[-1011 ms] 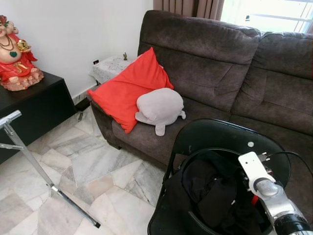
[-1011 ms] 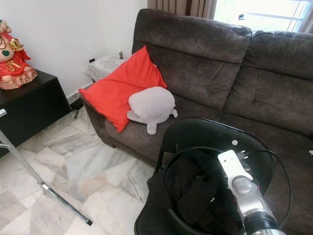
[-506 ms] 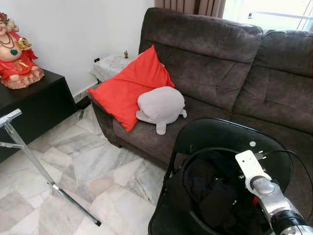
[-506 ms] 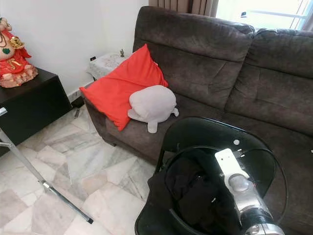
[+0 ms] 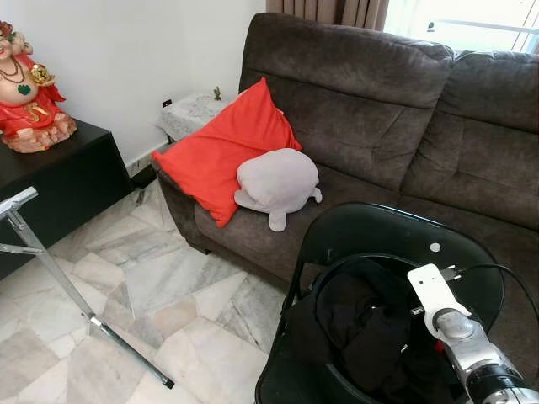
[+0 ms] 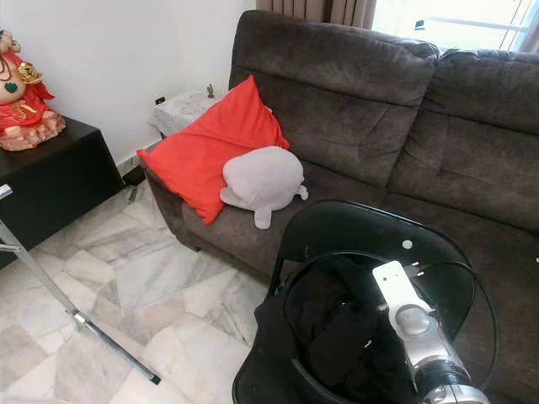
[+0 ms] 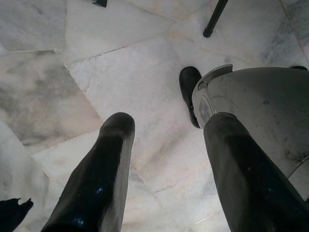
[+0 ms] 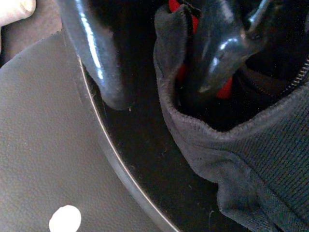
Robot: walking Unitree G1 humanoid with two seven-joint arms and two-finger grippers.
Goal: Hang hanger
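Dipping into the round black tub that stands on a black chair in front of the dark brown fabric sofa (image 5: 379,109), the right gripper (image 8: 159,94) has its fingers among a heap of black knitted clothing (image 5: 362,324) in the tub. They are spread apart. One finger (image 8: 96,53) lies outside the cloth against the tub's black inner wall, and the other (image 8: 217,48) sits inside a ribbed hem of the garment, so the hem runs between them without being squeezed. Small red pieces (image 8: 224,89) show beside the inner finger, tucked inside the clothing. These may be part of the hanger, but too little shows to be sure.

The left gripper (image 7: 169,125) hangs low over the marble floor, its fingers wide apart and empty, close to the robot's own black foot (image 7: 188,87).

On the sofa a red square cushion (image 5: 223,151) leans against the backrest, with a grey plush toy (image 5: 276,181) touching its lower edge. To the robot's left a red and gold figurine (image 5: 25,93) sits on a black cabinet (image 5: 67,181), and a slanted metal stand leg (image 5: 50,269) crosses the floor.
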